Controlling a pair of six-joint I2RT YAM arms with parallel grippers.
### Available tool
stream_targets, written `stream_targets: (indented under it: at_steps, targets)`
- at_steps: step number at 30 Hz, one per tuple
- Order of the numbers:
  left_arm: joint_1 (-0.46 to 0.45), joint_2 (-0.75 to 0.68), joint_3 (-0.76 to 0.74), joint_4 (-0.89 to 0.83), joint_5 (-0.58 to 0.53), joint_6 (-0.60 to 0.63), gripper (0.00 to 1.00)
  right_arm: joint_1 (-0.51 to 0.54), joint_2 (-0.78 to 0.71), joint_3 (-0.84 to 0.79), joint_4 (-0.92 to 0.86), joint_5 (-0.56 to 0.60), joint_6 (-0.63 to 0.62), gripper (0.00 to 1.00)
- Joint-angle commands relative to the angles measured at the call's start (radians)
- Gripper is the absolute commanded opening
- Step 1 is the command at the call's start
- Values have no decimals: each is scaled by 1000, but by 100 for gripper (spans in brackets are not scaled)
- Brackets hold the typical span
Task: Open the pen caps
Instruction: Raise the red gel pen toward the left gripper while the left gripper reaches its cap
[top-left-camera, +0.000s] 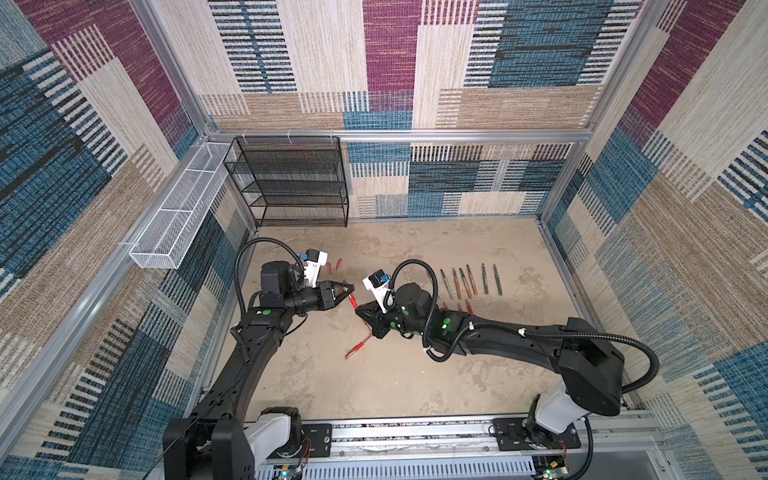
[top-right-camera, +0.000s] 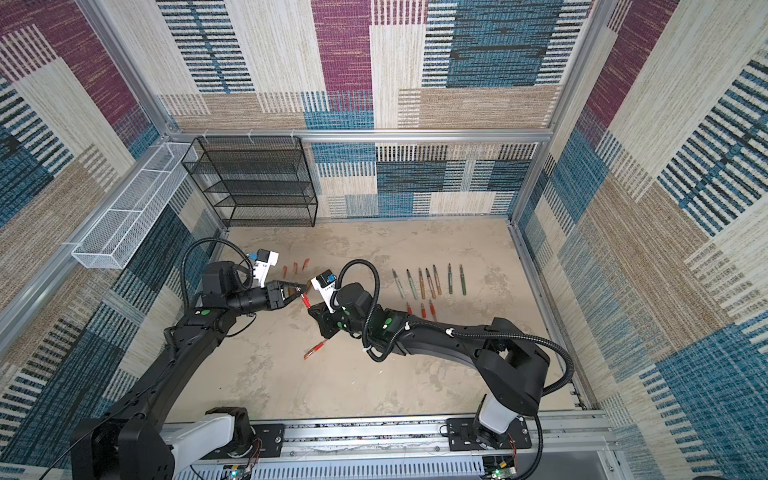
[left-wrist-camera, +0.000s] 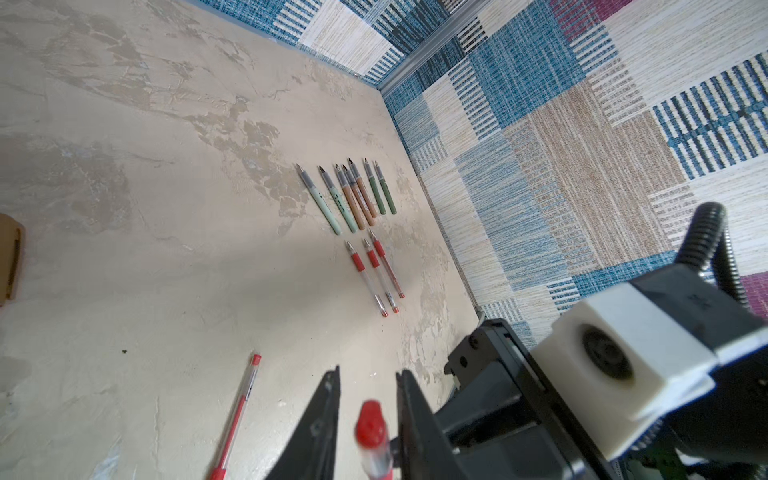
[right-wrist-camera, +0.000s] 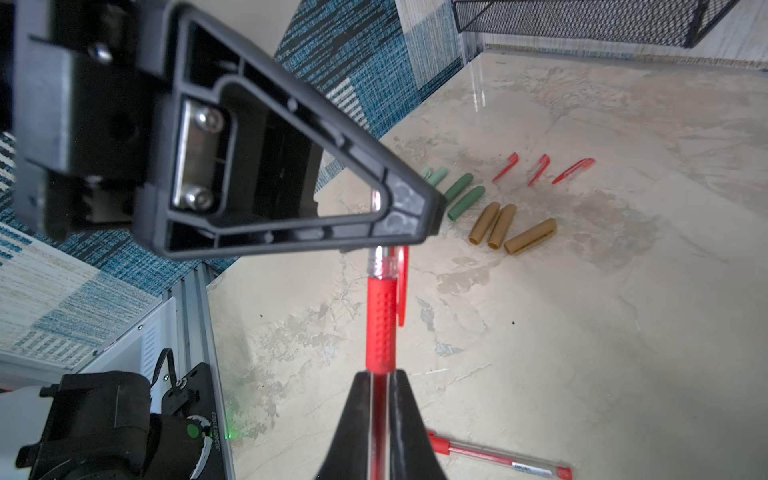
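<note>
Spotted cap (left-wrist-camera: 370, 419) of red pen (right-wrist-camera: 380, 324) lodged between left gripper (left-wrist-camera: 369, 370) jaws, spread with gaps either side. Barrel end pinched tight by right gripper (right-wrist-camera: 380, 374), pointing straight out from those jaws toward left ones. Likely needs clamping, then pulling apart along pen's length.

cannot see the cap end of the red pen (right-wrist-camera: 381, 324) behind the left gripper (right-wrist-camera: 428, 218) from the right wrist, nor the mint caps (right-wrist-camera: 437, 176) whole. loses one end of the lying pen (left-wrist-camera: 237, 411) past the left wrist edge.
</note>
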Motion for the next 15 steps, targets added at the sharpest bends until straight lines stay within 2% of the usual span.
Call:
stream_targets:
  at_steps: [1,3,4,7,11,15]
  targets:
    - [-6,2,-7,40,-3,2,18,5,11,18,43,-6,0,0]
    - [-7,3,-2,40,6,-2,3,6,22,45,10,-4,-8,0]
    - [-7,3,1,40,9,-2,0,6,20,42,16,-1,-9,0]
    - [-7,0,-6,40,-2,3,0,7,16,12,60,-4,-3,0]
    - [-5,2,-3,45,7,-1,0,11,52,44,5,-11,0,13]
    - [-5,1,-9,45,-4,7,0,12,52,14,36,-5,4,15]
